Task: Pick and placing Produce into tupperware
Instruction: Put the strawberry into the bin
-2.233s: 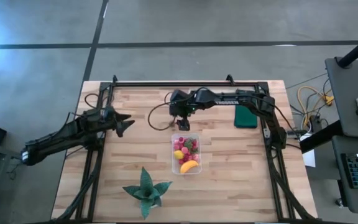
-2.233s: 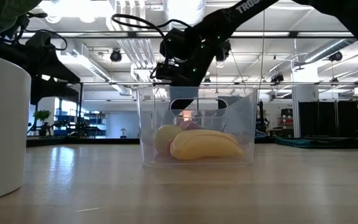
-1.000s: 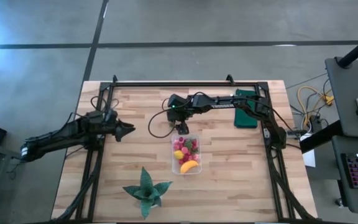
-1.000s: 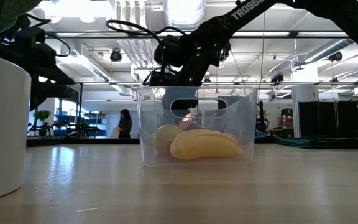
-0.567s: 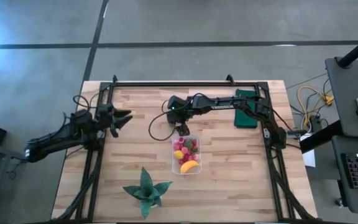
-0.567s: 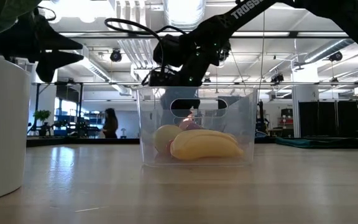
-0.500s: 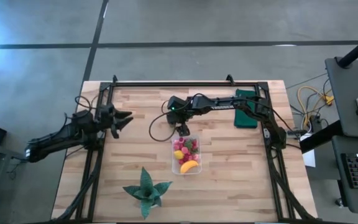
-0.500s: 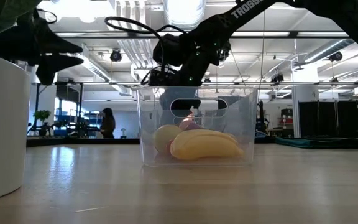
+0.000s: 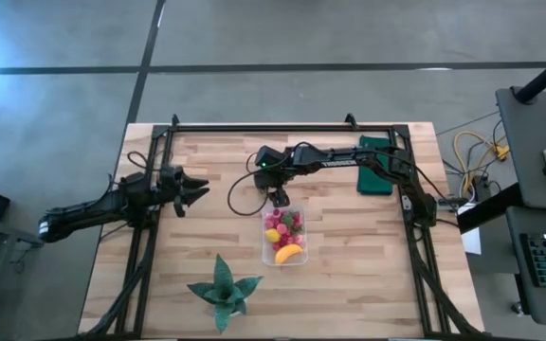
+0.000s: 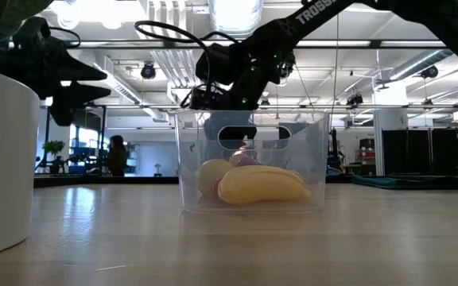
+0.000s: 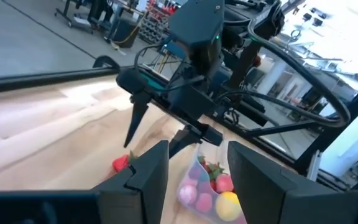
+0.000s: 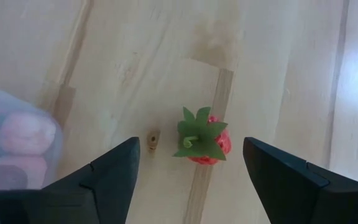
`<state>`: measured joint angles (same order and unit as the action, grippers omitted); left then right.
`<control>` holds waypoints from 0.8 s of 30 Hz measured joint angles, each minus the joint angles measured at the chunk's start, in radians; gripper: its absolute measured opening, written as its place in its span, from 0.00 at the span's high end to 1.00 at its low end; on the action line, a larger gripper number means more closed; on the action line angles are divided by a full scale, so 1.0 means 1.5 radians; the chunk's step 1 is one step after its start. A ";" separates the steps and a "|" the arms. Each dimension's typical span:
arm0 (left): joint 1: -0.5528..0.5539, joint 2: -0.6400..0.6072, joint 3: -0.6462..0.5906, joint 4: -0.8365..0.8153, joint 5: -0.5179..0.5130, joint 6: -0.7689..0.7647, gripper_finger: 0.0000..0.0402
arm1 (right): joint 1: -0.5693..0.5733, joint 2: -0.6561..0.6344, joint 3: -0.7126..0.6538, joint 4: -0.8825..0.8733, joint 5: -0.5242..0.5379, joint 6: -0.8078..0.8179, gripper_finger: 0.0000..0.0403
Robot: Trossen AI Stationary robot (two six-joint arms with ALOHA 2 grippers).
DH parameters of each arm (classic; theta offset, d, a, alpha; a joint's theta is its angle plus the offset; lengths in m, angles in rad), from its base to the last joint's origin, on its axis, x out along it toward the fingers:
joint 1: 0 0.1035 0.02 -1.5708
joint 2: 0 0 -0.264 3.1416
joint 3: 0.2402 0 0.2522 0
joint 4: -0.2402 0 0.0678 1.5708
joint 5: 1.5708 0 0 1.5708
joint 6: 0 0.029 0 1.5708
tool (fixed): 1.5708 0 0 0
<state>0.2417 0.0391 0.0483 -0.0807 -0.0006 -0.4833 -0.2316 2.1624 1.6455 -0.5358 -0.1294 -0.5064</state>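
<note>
Nearest the front edge of the table (image 9: pixel 368 284), left of centre, sits the green spiky plant (image 9: pixel 222 289); in the low view its white pot (image 10: pixel 2 159) and part of its leaves show, cut off at the left edge. Bare wood lies open to its right and along the front. Beyond it, near the table's middle, stands the clear tupperware (image 9: pixel 284 234), holding the banana (image 10: pixel 262 184), a yellow lemon-like fruit (image 9: pixel 272 235) and red and pink strawberry pieces (image 9: pixel 290 223); how many pieces cannot be counted. Just past its far rim, one strawberry (image 12: pixel 205 140) lies on the wood, leaves upward, apart from the container. The right gripper (image 12: pixel 191 171) hangs directly over it, fingers spread wide to either side and grasping nothing. The left gripper (image 9: pixel 195 190) waits well off to the left, above the table, its fingers (image 11: pixel 148 174) partly parted and empty. A dark green flat rectangle (image 9: pixel 374 176) lies at the far right, partly under the right arm. Black frame rails edge the far side and both flanks.
</note>
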 joint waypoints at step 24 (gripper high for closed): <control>0.000 0.004 -0.005 0.014 -0.005 -0.036 0.63 | -0.043 0.060 0.094 -0.155 -0.043 0.336 0.35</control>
<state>0.2420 0.0451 0.0406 -0.0595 -0.0086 -0.5367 -0.2967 2.2530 1.7864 -0.7681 -0.1943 -0.0017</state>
